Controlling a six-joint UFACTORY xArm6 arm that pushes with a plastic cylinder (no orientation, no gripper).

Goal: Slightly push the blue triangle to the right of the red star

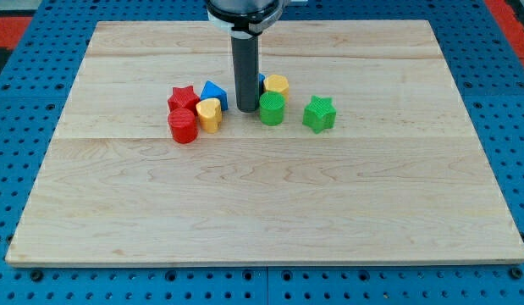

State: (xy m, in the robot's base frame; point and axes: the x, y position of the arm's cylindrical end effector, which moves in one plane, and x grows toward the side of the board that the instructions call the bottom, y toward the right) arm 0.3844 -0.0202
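Note:
The red star (182, 97) lies left of the board's middle. The blue triangle (214, 91) sits just to its right, touching or nearly touching it. My tip (246, 109) rests on the board a little right of the blue triangle, with a small gap, and close to the left side of the green cylinder (272, 108). The rod rises from there to the view's top and hides part of another blue block (261, 81) behind it.
A red cylinder (183, 125) and a yellow block (209, 114) sit just below the star and triangle. A yellow hexagon (277, 85) is behind the green cylinder. A green star (318, 113) lies further right. The wooden board (270, 203) rests on a blue perforated table.

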